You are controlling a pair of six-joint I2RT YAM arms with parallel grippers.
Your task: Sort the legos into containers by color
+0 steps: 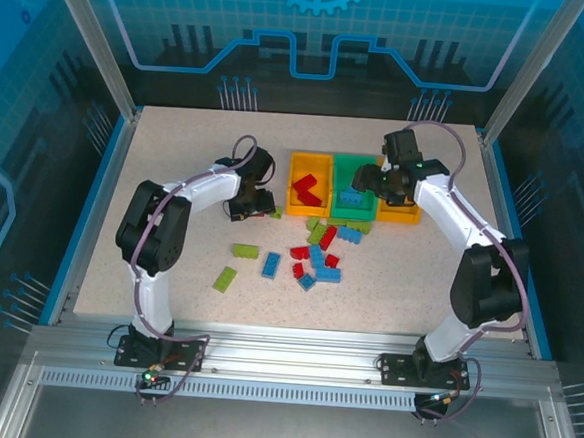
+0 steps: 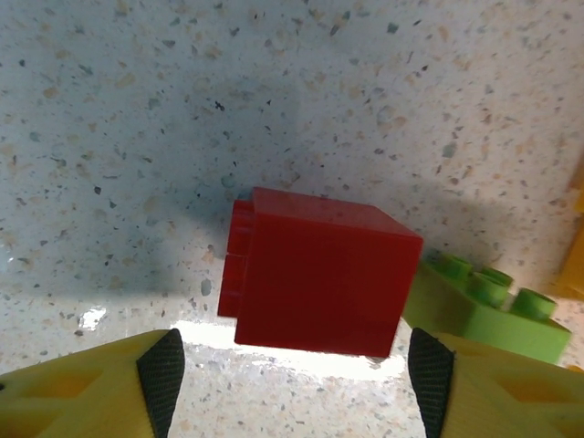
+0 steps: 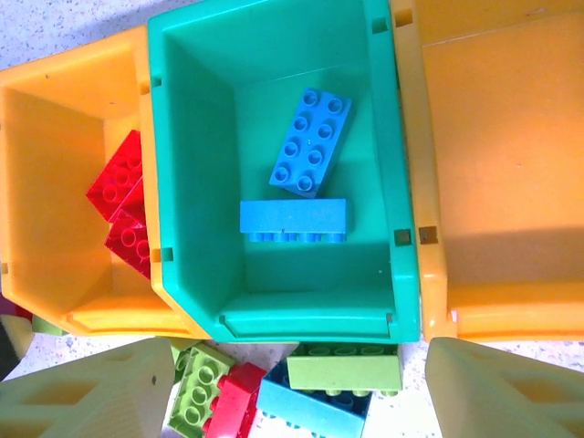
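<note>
A red lego (image 2: pixel 319 274) lies on its side on the table, just beyond my left gripper (image 2: pixel 294 379), whose fingers (image 2: pixel 162 374) stand open on either side of it without touching. A lime lego (image 2: pixel 479 306) sits right beside it. My left gripper (image 1: pixel 248 204) is just left of the left orange container (image 1: pixel 295 207). My right gripper (image 3: pixel 297 392) hangs open and empty over the right side of the green container (image 3: pixel 192 182), which holds two blue legos (image 3: pixel 310 141). Red legos (image 3: pixel 123 205) lie in the left orange container (image 3: pixel 55 137).
Loose legos lie in front of the containers: a mixed pile (image 1: pixel 320 251), lime ones (image 1: pixel 245 250) and a blue one (image 1: pixel 271 265) to the left. The right orange container (image 3: pixel 502 137) shows a bare floor. Lime, red and blue legos (image 3: pixel 342 374) crowd the green container's near wall.
</note>
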